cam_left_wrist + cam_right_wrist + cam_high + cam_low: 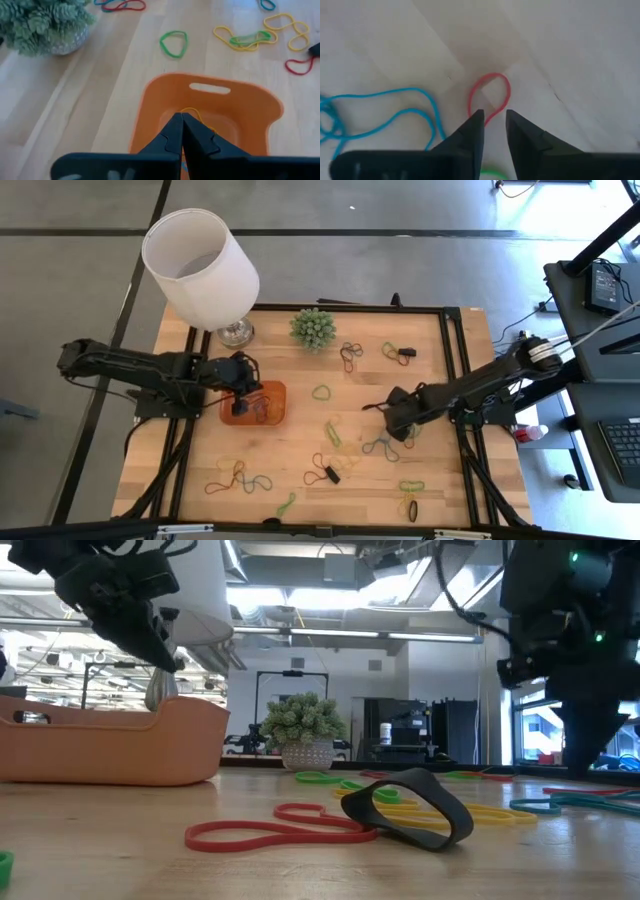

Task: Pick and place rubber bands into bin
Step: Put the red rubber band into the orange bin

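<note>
Right gripper (493,125) hangs low over the table's right half, jaws parted a little around the near end of a red rubber band (490,97), which lies flat on the wood with its long axis running straight out from the fingertips, so I'd say a short drop and pinch takes it. It's a thin narrow loop, a blue band (395,107) just beside it. Left gripper (181,131) is pinched closed over the orange bin (150,107), a yellowish band lying in the bin below it; whether it grips that band I can't tell.

Bright, even overhead light; the right wrist view is washed out, the low view's foreground soft.
</note>
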You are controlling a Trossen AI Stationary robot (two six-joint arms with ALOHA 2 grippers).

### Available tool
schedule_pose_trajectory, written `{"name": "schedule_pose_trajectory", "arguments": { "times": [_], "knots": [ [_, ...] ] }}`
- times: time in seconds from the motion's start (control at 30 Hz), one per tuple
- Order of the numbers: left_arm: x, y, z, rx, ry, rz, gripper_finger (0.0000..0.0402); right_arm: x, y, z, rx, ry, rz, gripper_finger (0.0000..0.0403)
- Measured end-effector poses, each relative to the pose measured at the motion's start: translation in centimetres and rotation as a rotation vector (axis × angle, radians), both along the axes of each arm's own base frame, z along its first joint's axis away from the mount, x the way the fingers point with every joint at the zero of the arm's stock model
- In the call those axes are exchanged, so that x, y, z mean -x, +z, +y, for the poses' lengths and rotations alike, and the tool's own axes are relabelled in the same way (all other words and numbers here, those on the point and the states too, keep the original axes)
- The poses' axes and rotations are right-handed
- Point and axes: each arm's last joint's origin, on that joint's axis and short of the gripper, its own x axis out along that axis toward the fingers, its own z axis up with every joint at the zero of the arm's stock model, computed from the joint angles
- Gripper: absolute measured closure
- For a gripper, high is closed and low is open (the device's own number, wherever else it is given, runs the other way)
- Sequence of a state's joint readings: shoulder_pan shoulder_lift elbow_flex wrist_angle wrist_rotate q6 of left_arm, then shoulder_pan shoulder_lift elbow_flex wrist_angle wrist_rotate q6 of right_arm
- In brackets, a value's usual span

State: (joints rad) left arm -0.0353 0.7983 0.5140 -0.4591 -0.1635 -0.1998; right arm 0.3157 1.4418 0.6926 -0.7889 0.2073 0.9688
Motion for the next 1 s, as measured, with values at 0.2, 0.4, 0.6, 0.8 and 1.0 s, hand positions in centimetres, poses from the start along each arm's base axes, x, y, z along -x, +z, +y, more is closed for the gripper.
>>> {"name": "schedule_pose_trajectory", "arguments": {
  "times": [0.2, 0.4, 0.6, 0.8, 1.0],
  "knots": [
    [0.0, -0.1, -0.1, 0.019, 0.012, 0.007, 0.0398, -0.7, -1.5, 0.2, 0.013, 0.000, 0.036, 0.0335],
    [0.0, -0.1, -0.1, 0.019, 0.012, 0.001, 0.0398, -0.6, -2.1, 0.2, 0.026, 0.005, 0.055, 0.0383],
    [0.0, -0.1, -0.1, 0.018, 0.011, 0.001, 0.0398, -0.2, -1.0, 0.0, 0.011, 0.007, 0.008, 0.0399],
    [0.0, -0.1, -0.1, 0.018, 0.011, 0.001, 0.0398, 0.6, 1.4, -0.3, 0.013, 0.004, -0.089, 0.0401],
    [0.0, -0.1, -0.1, 0.018, 0.011, -0.001, 0.0398, 0.3, 5.3, -0.6, 0.104, 0.048, -0.245, 0.0401]
  ]
}}
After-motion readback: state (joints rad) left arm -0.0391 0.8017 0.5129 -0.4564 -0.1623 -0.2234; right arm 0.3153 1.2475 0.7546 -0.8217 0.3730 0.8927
